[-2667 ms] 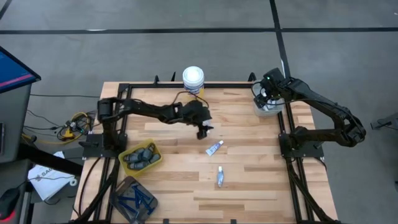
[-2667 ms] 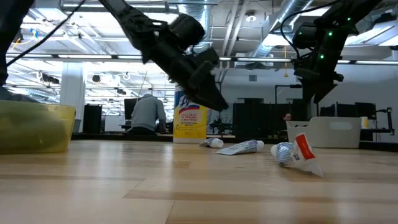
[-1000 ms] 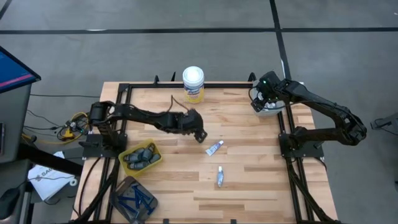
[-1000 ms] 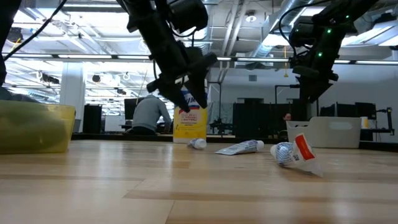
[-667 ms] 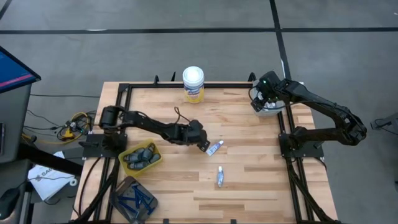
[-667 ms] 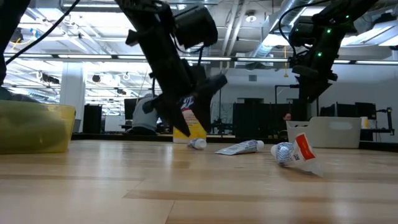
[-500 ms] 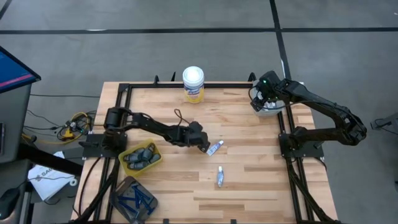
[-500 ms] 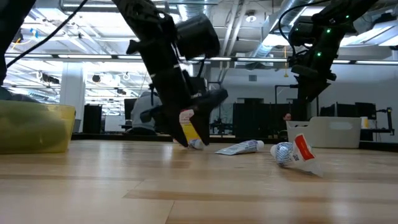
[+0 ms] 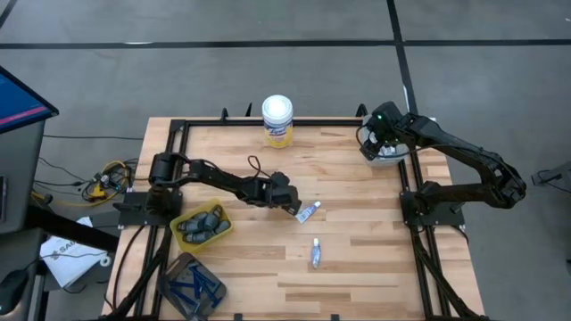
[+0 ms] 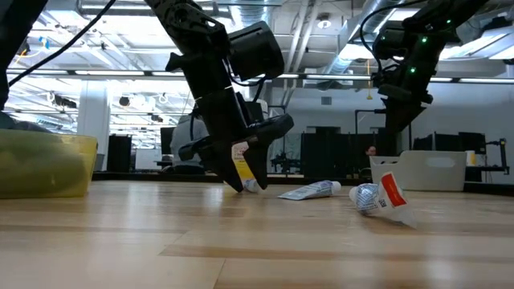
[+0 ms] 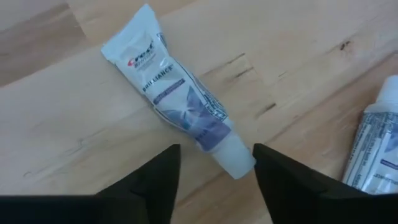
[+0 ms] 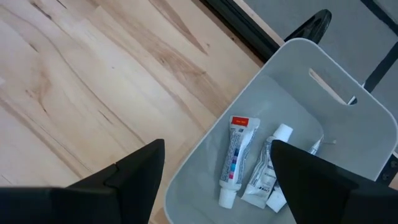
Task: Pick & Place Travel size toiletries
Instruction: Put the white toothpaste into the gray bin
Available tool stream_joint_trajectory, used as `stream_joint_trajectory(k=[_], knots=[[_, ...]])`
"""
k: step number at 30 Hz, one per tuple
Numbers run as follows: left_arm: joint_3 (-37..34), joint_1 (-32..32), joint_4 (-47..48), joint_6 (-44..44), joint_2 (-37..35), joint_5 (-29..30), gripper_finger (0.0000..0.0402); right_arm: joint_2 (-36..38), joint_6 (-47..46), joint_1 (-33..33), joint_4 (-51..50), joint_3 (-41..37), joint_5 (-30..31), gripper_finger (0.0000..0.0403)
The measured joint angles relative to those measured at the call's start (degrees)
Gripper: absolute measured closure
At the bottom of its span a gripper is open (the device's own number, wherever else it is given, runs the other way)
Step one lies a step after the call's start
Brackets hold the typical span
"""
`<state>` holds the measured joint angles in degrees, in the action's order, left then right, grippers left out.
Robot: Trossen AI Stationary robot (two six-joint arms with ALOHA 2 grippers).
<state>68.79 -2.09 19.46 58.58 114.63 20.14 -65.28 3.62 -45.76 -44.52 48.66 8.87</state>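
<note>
Toothpaste tube, small and white with blue-violet print [image 11: 180,106], lying flat near the middle of the pale wooden plank desk [image 9: 357,267], its capped end between the two dark fingers [image 11: 155,180] of the left gripper [image 9: 295,209] — the fingers are spread apart, one on each side of the cap, not closed on it. In the low view this gripper [image 10: 241,181] points steeply down with its tips at the desk surface. A second small white tube with blue print [image 9: 316,253] lies just beyond, nearer the desk's front edge and apart from the first. At the desk's left front sit a yellow tray holding dark grey oblong sticks [image 9: 202,225] and, beside it, a dark container of thin blue razor-like sticks [image 9: 190,285]. A tall white canister with a yellow label [image 9: 277,120] stands upright at the far edge. The right gripper [image 9: 376,135] hangs over a white plastic bin [image 12: 348,155] at the desk's far right corner, its fingers spread and empty — several small tubes [image 12: 235,158] lie inside the bin.
</note>
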Motion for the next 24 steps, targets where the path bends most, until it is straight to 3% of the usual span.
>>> stream_joint_trajectory(k=[15, 20, 24], knots=[[-0.02, 0.03, -0.24, 0.43, 0.01, -3.08, 0.0353, -0.02, 1.03, 0.0, 0.21, 0.0, 0.0, 0.0117], [-0.09, 0.02, -0.44, 0.38, -0.48, -5.31, 0.0358, -0.02, 0.85, 0.05, 0.21, 0.0, -0.71, 0.0117], [-0.31, -0.2, -0.21, -1.35, -2.25, -7.84, 0.0353, -0.02, 1.05, 0.07, 0.49, 0.0, -7.95, 0.0117]])
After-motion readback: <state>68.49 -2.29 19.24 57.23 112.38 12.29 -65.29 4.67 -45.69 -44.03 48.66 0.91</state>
